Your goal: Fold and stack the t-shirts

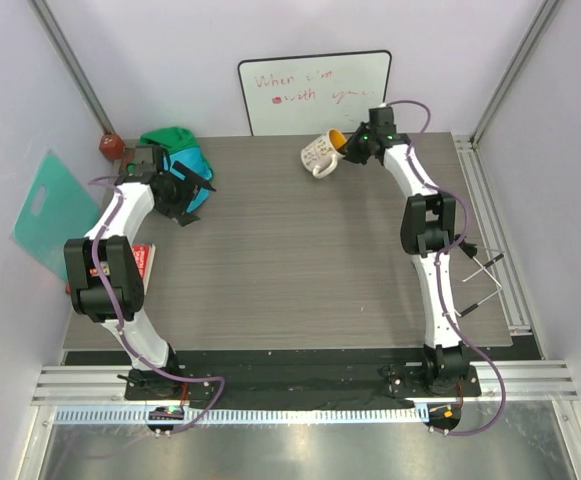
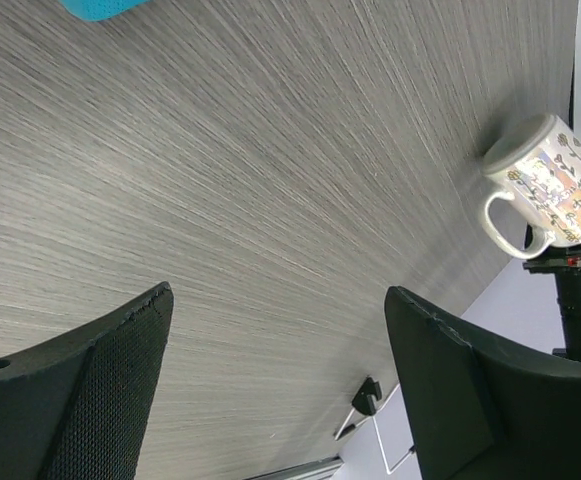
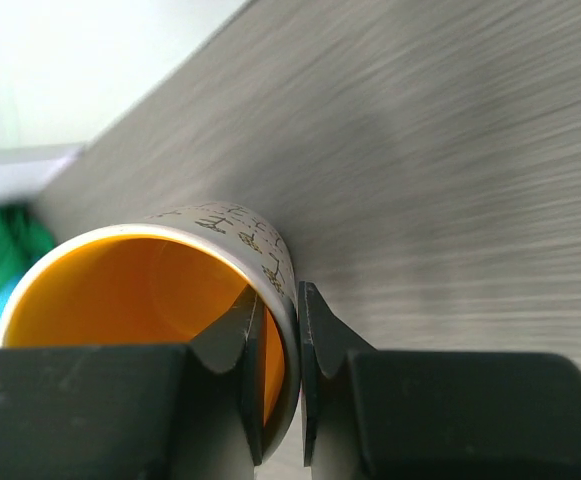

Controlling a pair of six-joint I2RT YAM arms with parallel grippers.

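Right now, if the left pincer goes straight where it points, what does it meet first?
Most likely bare tabletop: the open left pincer angles down at it, the mug well off to the side. Depth is unclear.

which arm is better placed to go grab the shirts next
Left: the left end effector hangs open and empty right beside the t-shirts at the far left corner; the right end effector is shut on the mug rim, across the table.
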